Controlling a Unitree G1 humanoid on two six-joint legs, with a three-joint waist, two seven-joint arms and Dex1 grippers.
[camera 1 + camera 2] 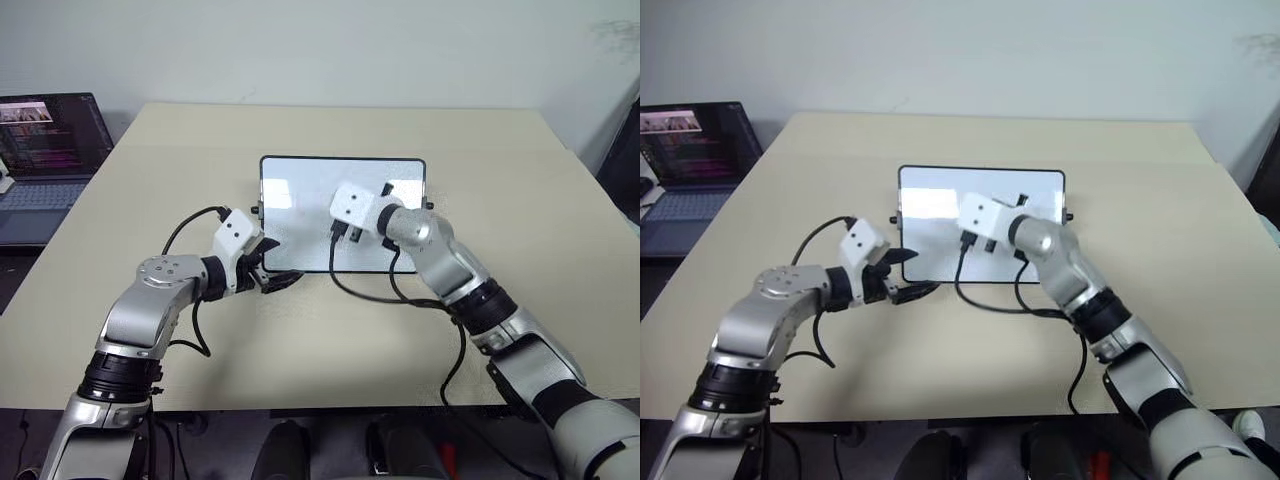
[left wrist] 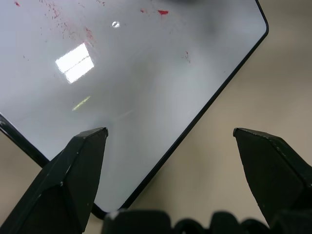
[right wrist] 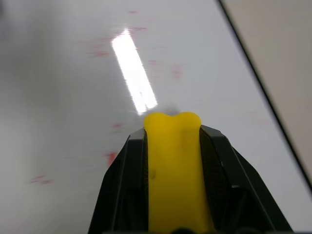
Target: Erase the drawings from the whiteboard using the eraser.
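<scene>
At the far left edge of the head view an open dark laptop (image 1: 45,150) sits on a separate surface beside the broad beige tabletop (image 1: 183,336). Left of centre, the left gripper (image 1: 278,272) hangs by the lower left corner of the small glossy white whiteboard with a thin black frame (image 1: 300,200); its two black fingers (image 2: 78,170) are spread wide apart with nothing between them, one over the white surface near the frame, the other over bare tabletop. The whiteboard stands propped up at the middle of the frame. What is left of the red marker drawings (image 2: 163,12) is faint smears and specks scattered over the white surface. Right of centre, the right gripper (image 3: 173,127) reaches over the board from the lower right, its fingers clamped tight on the yellow sponge-like eraser block (image 3: 174,165), whose squeezed tip bulges out past the fingertips, right at the board's surface beside a bright reflection. Black cables (image 1: 380,290) loop from the right wrist across the board's near edge.
</scene>
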